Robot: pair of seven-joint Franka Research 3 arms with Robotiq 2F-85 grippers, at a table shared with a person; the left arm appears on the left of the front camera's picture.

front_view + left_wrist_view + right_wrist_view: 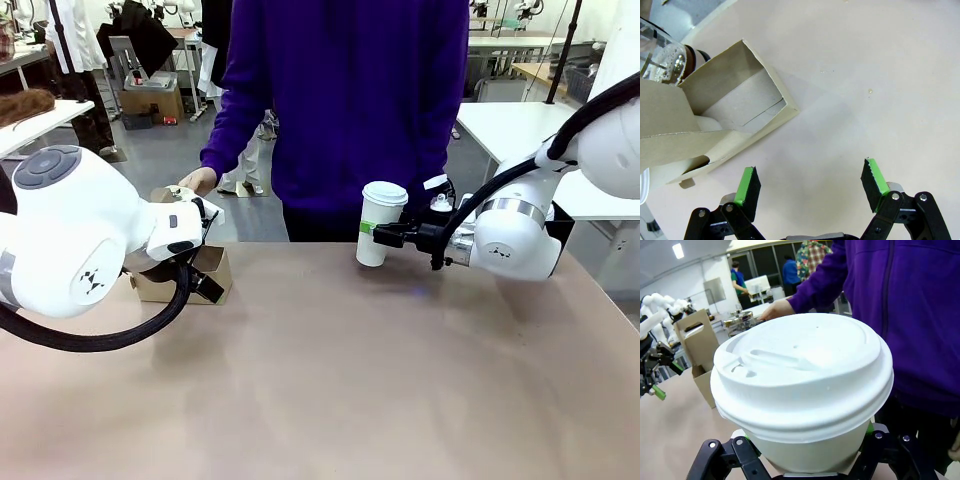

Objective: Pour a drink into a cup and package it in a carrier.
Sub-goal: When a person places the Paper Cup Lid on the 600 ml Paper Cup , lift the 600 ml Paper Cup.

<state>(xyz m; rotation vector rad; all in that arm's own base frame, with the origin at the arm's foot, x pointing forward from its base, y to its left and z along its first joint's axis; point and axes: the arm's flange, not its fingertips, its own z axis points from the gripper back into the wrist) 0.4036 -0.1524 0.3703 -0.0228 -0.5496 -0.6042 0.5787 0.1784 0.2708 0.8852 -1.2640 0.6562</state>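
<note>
Across the lower front view you see the tan table (330, 380), and a person in a purple top (350, 100) stands at its far edge, centre frame. At left sits the brown cardboard carrier (215, 275), with the person's hand (197, 180) near its upright handle tab. Its open slots show in the left wrist view's upper left. Right of centre your right gripper (372, 235) is clamped on the cup (378, 225). The cup is upright, white tapered paper under a white plastic lid. A glass pitcher (662, 55) stands beside the carrier. Your left gripper (812, 187) hangs over bare table just beside the carrier, jaws wide apart and holding nothing.
</note>
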